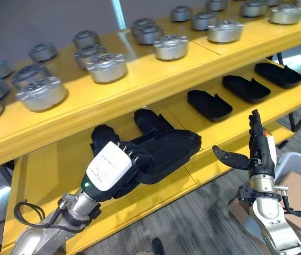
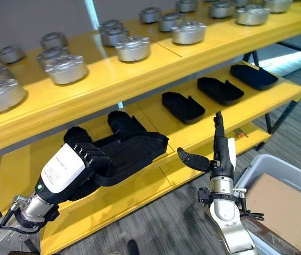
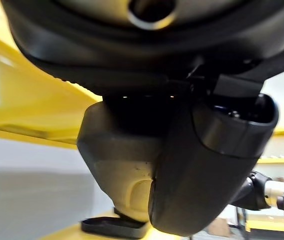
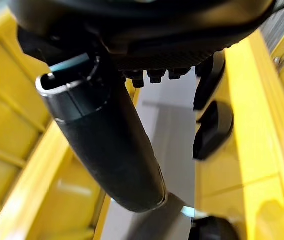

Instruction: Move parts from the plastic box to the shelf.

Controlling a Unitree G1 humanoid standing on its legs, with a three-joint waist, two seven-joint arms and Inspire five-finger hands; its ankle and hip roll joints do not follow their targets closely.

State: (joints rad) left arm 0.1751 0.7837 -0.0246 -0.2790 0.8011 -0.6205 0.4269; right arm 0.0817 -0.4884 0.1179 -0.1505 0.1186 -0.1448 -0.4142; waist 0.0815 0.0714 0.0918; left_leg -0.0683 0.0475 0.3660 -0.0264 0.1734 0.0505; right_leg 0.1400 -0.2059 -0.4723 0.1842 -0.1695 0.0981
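Note:
My left hand (image 1: 111,171) reaches in over the lower yellow shelf (image 1: 209,166), its fingers curled over the near edge of a black moulded part (image 1: 169,150). The part lies tilted above the shelf's front strip. Two more black parts (image 1: 151,121) sit just behind it, deeper on the same level. My right hand (image 2: 221,150) stands upright in front of the shelf, right of the held part, open with fingers straight, thumb stuck out sideways and nothing in it. The grey plastic box (image 2: 279,166) sits at the lower right beside that arm, with a brown cardboard sheet (image 2: 288,204) inside.
Three black parts (image 1: 209,104) lie in a row on the middle shelf to the right. Several round silver metal parts (image 1: 106,67) line the top shelf (image 1: 139,79). Grey carpet floor (image 1: 203,218) lies below the shelf front.

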